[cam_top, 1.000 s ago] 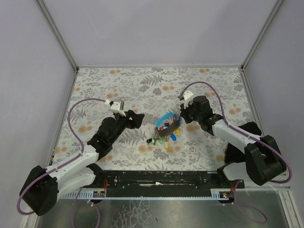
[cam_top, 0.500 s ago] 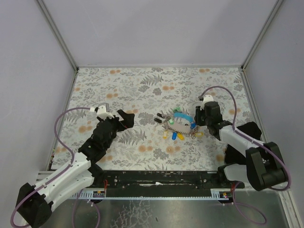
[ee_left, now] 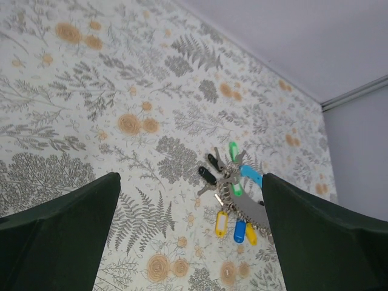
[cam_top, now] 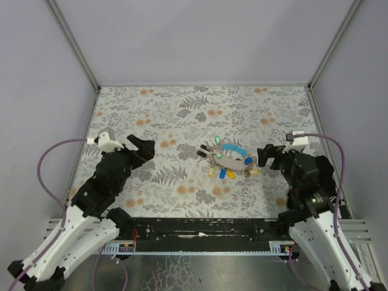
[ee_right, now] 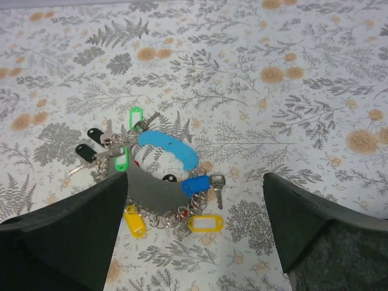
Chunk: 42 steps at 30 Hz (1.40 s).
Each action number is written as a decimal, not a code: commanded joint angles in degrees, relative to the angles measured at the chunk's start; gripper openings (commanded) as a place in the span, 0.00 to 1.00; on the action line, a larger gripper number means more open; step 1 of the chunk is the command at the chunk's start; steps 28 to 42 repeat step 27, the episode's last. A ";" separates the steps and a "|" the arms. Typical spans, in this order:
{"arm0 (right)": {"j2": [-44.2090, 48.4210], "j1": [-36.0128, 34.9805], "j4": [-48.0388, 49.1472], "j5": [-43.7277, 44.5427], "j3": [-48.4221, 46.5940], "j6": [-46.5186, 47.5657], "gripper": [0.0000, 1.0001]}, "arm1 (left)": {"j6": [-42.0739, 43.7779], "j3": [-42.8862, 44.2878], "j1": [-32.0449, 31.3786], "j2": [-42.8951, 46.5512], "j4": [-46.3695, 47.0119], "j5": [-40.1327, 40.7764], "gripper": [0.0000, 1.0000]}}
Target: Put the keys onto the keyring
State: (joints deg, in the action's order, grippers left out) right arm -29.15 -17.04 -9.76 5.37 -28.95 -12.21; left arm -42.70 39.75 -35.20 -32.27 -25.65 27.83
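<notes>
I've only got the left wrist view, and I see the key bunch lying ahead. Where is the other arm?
Observer: The right arm sits right of the keyring, apart from it, jaws open and empty.
Operator: Are my own jaws touching any keys?
Observer: No. From above, the left arm is well left of the keyring, jaws open, holding nothing.
Operator: What's on the bunch's far side from me?
Observer: The right wrist view shows a bare silver key beside the blue tag, nearest the right arm.
</notes>
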 commanded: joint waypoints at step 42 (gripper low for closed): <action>22.85 0.18 -15.02 -5.26 -4.71 0.86 0.99 | 17.45 2.59 0.30 29.21 -7.29 1.67 1.00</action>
